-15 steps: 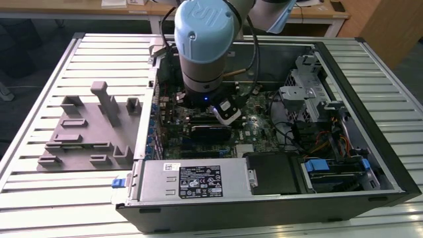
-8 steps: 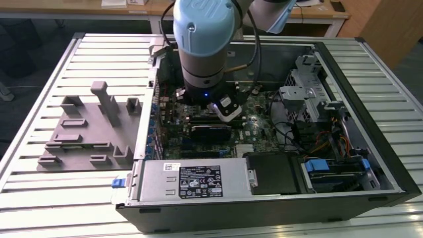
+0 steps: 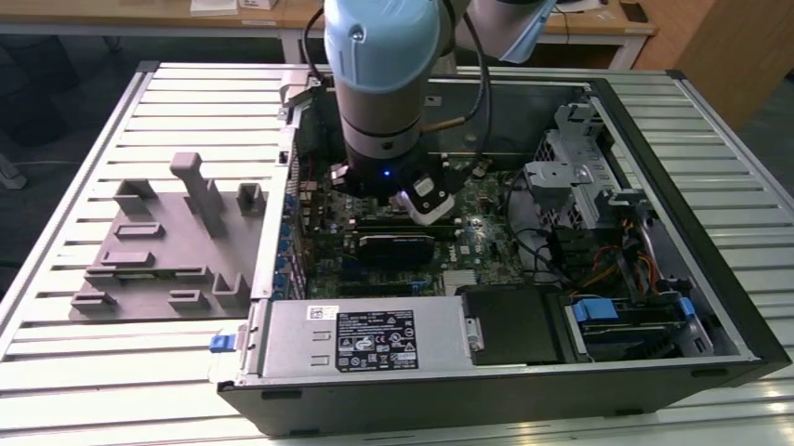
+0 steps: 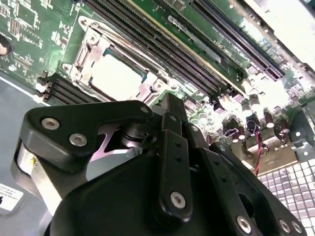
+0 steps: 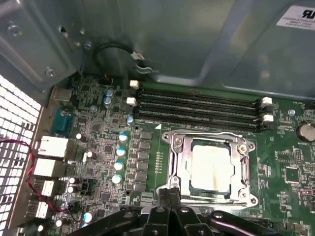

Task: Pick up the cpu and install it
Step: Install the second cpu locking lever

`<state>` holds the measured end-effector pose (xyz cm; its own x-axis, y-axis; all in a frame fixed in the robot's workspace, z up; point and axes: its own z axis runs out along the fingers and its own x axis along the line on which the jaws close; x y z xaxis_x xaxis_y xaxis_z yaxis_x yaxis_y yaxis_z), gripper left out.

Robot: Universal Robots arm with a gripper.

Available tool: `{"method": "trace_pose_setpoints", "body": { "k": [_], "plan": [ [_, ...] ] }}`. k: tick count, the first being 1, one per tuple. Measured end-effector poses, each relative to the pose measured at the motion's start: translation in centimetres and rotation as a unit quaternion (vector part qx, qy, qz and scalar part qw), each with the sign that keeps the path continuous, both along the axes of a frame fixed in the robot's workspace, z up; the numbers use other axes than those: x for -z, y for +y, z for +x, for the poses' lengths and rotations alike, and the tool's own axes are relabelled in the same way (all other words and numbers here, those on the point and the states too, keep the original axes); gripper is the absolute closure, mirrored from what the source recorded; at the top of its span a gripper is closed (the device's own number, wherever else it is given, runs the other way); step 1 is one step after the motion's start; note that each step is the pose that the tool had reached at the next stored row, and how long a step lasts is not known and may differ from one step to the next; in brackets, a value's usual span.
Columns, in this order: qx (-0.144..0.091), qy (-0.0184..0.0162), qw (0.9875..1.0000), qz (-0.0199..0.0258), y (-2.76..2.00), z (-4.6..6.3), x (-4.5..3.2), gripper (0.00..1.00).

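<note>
Gripper: I see my gripper (image 3: 429, 206) low inside the open computer case (image 3: 694, 353), hanging over the motherboard (image 3: 325, 269). In both wrist views its black fingers (image 5: 170, 199) stand pressed together at the tips, with nothing between them.

Cpu: I find the cpu (image 5: 210, 168) lying flat in the metal-framed socket (image 5: 178, 167), its pale top plate facing up. In the first wrist view it lies just beyond my fingertips, not touching them. In the second wrist view the cpu (image 4: 117, 75) shows the same way, inside the frame (image 4: 88, 46), clear of the gripper linkage (image 4: 170, 162).

Socket surroundings: past the socket run the long dark memory slots (image 5: 197, 105), side by side with white end clips. A row of small round capacitors (image 5: 119, 152) stands on the board beside the socket.

Case, near edge: in the exterior view the silver power supply (image 3: 360, 336) sits along the near edge of the case, with a black drive bay (image 3: 515, 321) next to it and blue-tabbed cables (image 3: 596, 311) toward the exterior view's right.

Table: the case rests on a slatted metal table (image 3: 74, 372). The grey plastic tray (image 3: 162, 251) with upright posts lies on the table just beside the case, at the exterior view's left.

Far edge: wooden desks (image 3: 236, 17) stand beyond the table's far edge.
</note>
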<state>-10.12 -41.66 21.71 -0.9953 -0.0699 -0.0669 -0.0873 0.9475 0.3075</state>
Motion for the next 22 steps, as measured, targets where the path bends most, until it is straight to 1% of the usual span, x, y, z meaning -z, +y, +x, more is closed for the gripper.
{"method": "trace_pose_setpoints", "body": {
  "k": [5, 7, 9, 10, 11, 14, 17, 18, 22],
  "plan": [
    [0.003, 0.0000, 1.0000, -0.0023, 0.89, 0.3, 0.00, 0.89],
    [0.004, 0.0000, 1.0000, -0.0037, 1.29, 0.4, 0.01, 0.89],
    [0.005, 0.0000, 1.0000, -0.0063, 1.68, 0.5, 0.01, 0.89],
    [0.005, 0.0000, 0.9999, -0.0087, 1.81, 0.6, 0.01, 0.89],
    [0.005, 0.0000, 0.9999, -0.0122, 1.90, 0.6, 0.01, 0.89],
    [0.006, -0.0001, 0.9997, -0.0255, 2.11, 0.9, 0.02, 0.89],
    [0.008, -0.0001, 0.9993, -0.0368, 2.32, 1.2, 0.01, 0.89],
    [0.008, -0.0001, 0.9992, -0.0401, 2.42, 1.3, 0.02, 0.89],
    [0.008, -0.0002, 0.9987, -0.0509, 2.89, 1.7, 0.02, 0.89]
  ]
}}
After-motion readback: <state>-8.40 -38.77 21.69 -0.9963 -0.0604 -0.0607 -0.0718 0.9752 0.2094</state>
